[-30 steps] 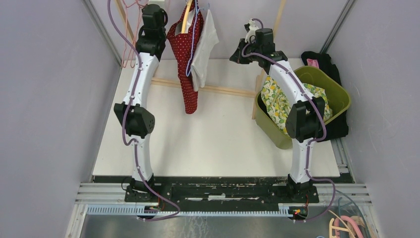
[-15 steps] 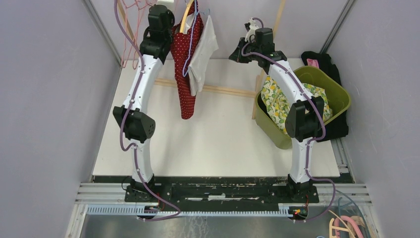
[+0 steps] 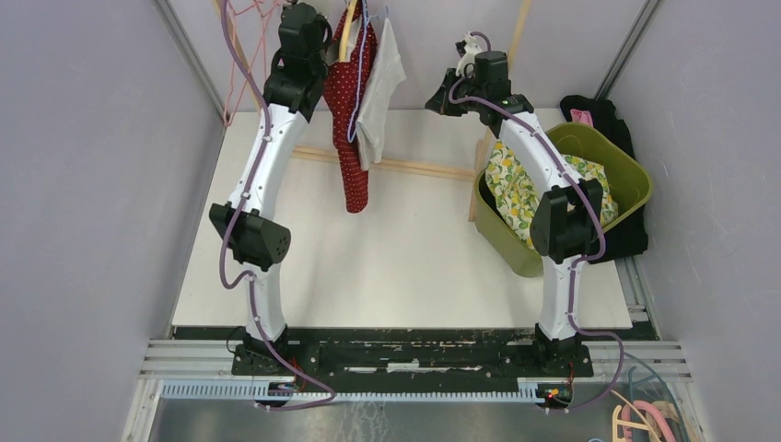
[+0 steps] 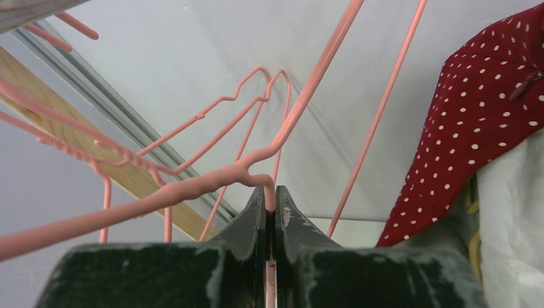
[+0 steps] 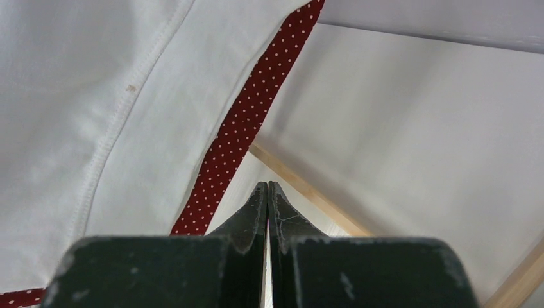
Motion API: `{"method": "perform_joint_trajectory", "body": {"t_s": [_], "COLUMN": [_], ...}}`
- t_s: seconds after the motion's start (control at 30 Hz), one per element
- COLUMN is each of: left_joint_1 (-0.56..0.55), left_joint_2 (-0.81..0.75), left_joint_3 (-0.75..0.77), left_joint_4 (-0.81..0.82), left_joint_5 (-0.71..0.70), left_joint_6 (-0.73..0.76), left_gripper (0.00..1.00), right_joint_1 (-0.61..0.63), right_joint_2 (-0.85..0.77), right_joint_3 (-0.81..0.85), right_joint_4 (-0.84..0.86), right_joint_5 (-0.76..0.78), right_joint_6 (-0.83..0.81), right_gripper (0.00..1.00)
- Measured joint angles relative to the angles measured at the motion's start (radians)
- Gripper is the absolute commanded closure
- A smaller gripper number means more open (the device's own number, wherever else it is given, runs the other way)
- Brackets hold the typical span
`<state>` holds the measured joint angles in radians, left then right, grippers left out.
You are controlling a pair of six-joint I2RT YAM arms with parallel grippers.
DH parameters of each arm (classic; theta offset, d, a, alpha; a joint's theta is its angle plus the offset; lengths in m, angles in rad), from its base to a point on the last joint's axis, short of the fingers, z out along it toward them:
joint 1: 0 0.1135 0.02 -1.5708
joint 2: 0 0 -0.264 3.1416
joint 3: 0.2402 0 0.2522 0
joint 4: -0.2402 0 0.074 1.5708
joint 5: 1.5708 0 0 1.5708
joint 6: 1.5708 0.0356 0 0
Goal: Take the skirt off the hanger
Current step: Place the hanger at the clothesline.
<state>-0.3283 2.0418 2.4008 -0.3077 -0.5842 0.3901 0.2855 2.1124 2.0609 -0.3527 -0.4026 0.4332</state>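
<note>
A red polka-dot garment [image 3: 350,129] and a white garment [image 3: 379,87] hang side by side on hangers at the back centre; which one is the skirt I cannot tell. My left gripper [image 3: 308,20] is raised just left of the red garment. In the left wrist view it [image 4: 270,194] is shut on a pink wire hanger [image 4: 205,181], with the red garment [image 4: 475,122] to its right. My right gripper [image 3: 442,97] hangs right of the white garment. In the right wrist view it [image 5: 267,187] is shut and empty, facing white cloth [image 5: 96,96] and a red dotted strip [image 5: 247,122].
More pink wire hangers [image 3: 241,55] hang at the back left. A wooden rail [image 3: 414,168] crosses the table's back. A green bin [image 3: 635,170] with yellow floral cloth [image 3: 516,184] stands at right, beside black cloth [image 3: 599,109].
My left arm has moved right and toward the back, closer to the red garment, which swung slightly. The right arm has hardly moved.
</note>
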Motion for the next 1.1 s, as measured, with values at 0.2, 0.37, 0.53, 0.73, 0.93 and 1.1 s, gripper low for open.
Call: {"method": "perform_joint_trajectory", "body": {"t_s": [0.2,0.37,0.53,0.73,0.93,1.1], "left_joint_1": [0.005,0.006,0.009,0.019,0.062,0.096], "left_joint_2": [0.072,0.132,0.158,0.167,0.183,0.195], "left_joint_3": [0.051,0.103,0.125,0.139,0.181,0.195], "left_joint_4": [0.031,0.063,0.085,0.093,0.117,0.184], "left_joint_5": [0.000,0.021,0.040,0.046,0.091,0.125], "left_joint_6": [0.040,0.042,0.042,0.041,-0.002,-0.053], "left_gripper": [0.97,0.97,0.97,0.97,0.97,0.97], "right_joint_1": [-0.002,-0.011,-0.021,-0.024,-0.027,-0.031], "right_joint_2": [0.000,0.000,0.000,0.000,0.000,0.000], "right_joint_3": [0.000,0.000,0.000,0.000,0.001,0.011], "right_joint_4": [0.002,0.002,0.003,0.008,0.016,0.021], "right_joint_5": [0.003,0.008,0.016,0.021,0.022,0.023], "right_joint_6": [0.008,0.008,0.008,0.012,0.023,0.024], "right_gripper": [0.98,0.98,0.98,0.99,0.99,0.99]}}
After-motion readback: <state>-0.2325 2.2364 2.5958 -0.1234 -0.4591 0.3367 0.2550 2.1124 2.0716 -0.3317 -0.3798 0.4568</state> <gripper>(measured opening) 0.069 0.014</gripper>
